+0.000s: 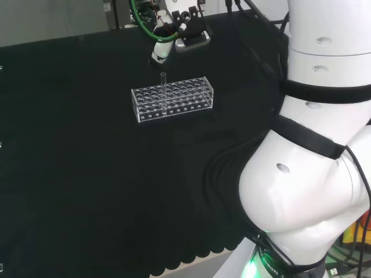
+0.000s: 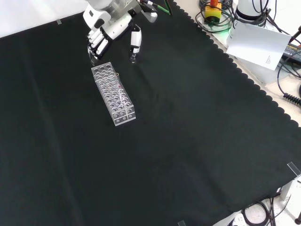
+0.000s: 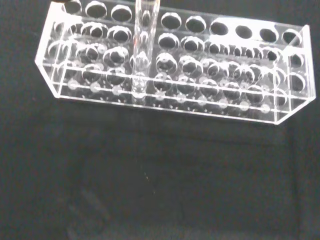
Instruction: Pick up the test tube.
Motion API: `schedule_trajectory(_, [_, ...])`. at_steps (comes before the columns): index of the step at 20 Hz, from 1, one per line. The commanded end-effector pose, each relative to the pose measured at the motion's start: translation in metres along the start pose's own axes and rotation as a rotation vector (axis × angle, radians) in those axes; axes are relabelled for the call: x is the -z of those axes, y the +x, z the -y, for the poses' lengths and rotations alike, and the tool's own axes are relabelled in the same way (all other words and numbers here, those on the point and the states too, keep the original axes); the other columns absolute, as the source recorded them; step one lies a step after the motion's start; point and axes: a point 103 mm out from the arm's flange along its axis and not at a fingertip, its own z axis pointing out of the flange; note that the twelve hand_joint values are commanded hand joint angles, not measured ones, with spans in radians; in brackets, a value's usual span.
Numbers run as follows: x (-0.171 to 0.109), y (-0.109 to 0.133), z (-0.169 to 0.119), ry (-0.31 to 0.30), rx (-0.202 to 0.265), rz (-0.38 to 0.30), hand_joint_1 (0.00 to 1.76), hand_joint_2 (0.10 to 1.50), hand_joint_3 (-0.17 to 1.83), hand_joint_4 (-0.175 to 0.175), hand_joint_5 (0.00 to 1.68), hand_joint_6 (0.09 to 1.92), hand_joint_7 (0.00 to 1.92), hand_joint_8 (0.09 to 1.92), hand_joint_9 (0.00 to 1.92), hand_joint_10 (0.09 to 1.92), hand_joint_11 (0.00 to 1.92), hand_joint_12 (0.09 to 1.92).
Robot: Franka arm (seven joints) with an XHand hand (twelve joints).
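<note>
Clear glass against black cloth: a single test tube (image 1: pixel 163 91) stands upright in a transparent rack (image 1: pixel 173 99) of many round holes, set on the tabletop (image 1: pixel 87 191) toward its far edge as the head view has it. The tube sits in a hole near the rack's front long side in that view, toward the left end, and its open mouth rises well above the rack's top plate. Every other hole that can be made out looks empty.

The robot's black and white hand (image 2: pixel 106 29) hovers beyond the rack's far short end in the front view, close to it but not touching rack or tube. Its fingers (image 2: pixel 96 43) hang relaxed and pointing down toward the cloth, the thumb (image 2: pixel 135 41) spread off to one side, and nothing is held between them.

In the wrist view the tube (image 3: pixel 141 50) runs straight up out of the rack (image 3: pixel 175 75), its rounded bottom resting at the lower plate.

The move ahead appears to turn on one relation: the tube's long axis is vertical, and it lies from the fingers along the rack's length, toward the near edge of the tabletop in the front view. The hand would seemingly need to travel over the rack's end and bring fingers and thumb to either side of the exposed upper part of the tube, then lift straight up along that axis. A sideways pull would likely bind the glass in its hole or drag the light rack along.
</note>
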Motion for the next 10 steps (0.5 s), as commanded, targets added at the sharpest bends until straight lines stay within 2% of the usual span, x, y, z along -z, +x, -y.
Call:
schedule_trajectory(1, [-0.018, 0.008, -0.009, 0.055, 0.009, 0.031, 0.66, 0.83, 0.19, 0.054, 0.2, 0.09, 0.0, 0.8, 0.0, 0.7, 0.0, 1.58])
schedule_trajectory(10, [-0.038, 0.011, -0.02, 0.088, -0.006, 0.062, 0.65, 0.83, 0.21, 0.027, 0.21, 0.09, 0.06, 0.85, 0.0, 0.73, 0.0, 1.58])
